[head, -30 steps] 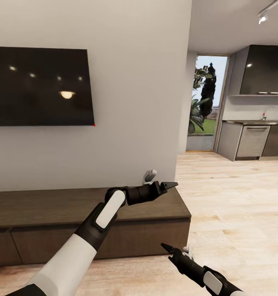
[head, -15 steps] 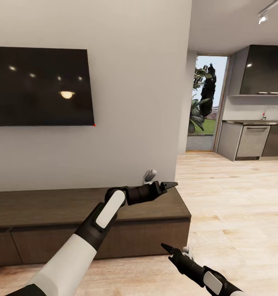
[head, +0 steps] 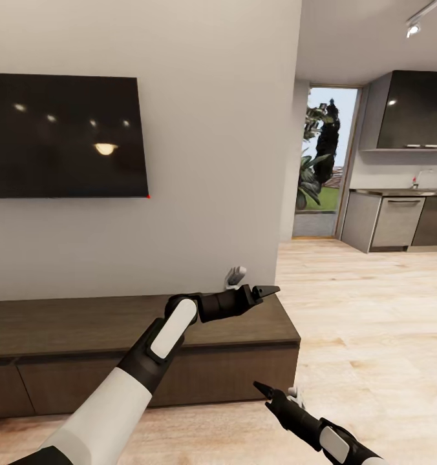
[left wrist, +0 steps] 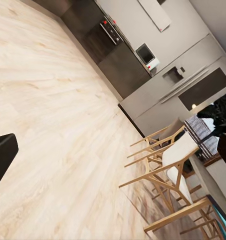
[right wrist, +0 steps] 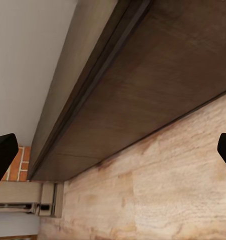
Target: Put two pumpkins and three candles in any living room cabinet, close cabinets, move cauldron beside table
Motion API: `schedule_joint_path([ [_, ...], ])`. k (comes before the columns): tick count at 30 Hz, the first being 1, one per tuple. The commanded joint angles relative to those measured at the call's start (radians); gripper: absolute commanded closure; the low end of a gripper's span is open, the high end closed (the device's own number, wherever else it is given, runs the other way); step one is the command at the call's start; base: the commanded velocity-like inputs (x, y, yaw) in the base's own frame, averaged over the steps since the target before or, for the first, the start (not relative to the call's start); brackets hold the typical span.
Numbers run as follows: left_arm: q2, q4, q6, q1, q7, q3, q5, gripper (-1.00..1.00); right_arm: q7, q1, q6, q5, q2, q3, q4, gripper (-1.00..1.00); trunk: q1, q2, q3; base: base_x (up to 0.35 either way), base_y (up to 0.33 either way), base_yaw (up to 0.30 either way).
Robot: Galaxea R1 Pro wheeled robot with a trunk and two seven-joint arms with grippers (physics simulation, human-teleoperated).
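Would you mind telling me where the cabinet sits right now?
In the head view, the cabinet runs low along the wall beneath the television, drawer fronts shut, with the left pincer above its right end.

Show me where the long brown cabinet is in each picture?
Head view: the cabinet runs along the wall under the TV, behind the left hand.
Left wrist view: floor, chairs and kitchen here, no cabinet.
Right wrist view: its drawer front crosses the picture, drawers shut.
Shared landmark: the pale wood floor.

Left gripper (head: 265, 290) held raised, right gripper (head: 262, 391) low with fingers (right wrist: 2, 152) spread wide.
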Motion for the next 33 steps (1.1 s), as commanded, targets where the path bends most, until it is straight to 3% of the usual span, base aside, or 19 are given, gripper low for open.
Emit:
schedule_joint_path([
  [1, 0.0, 0.0, 0.004, -0.001, -0.003, 0.001, 0.0, -1.0, 0.003, -0.001, 0.007, -0.011, -0.001, 0.006, 0.0, -1.0, 0.0, 0.0, -0.001, 0.0, 0.0, 0.0],
  [8, 0.0, 0.0, 0.004, -0.001, -0.003, 0.001, 0.0, -1.0, 0.011, -0.001, 0.002, -0.047, -0.001, 0.003, 0.0, -1.0, 0.0, 0.0, -0.001, 0.035, 0.0, 0.0],
  [14, 0.0, -0.001, 0.003, -0.001, -0.003, 0.001, 0.0, -1.0, 0.018, -0.001, 0.015, -0.052, -0.002, 0.001, 0.0, -1.0, 0.0, 0.0, -0.001, 0.096, 0.0, 0.0],
  [21, 0.0, -0.001, 0.002, -0.001, -0.003, 0.001, 0.0, -1.0, 0.122, -0.001, 0.129, -0.084, -0.006, 0.001, 0.001, -1.0, 0.0, 0.0, -0.001, 0.26, 0.0, 0.0],
  [26, 0.0, -0.001, 0.002, -0.001, -0.003, -0.001, 0.0, -1.0, 0.173, -0.001, 0.248, -0.157, -0.006, 0.002, 0.001, -1.0, 0.0, 0.0, -0.001, 0.22, 0.0, 0.0],
  [33, 0.0, -0.002, 0.002, -0.001, -0.018, -0.001, 0.0, -1.0, 0.263, -0.002, 0.271, -0.161, -0.006, 0.006, -0.002, -1.0, 0.0, 0.0, -0.001, 0.057, 0.0, 0.0],
])
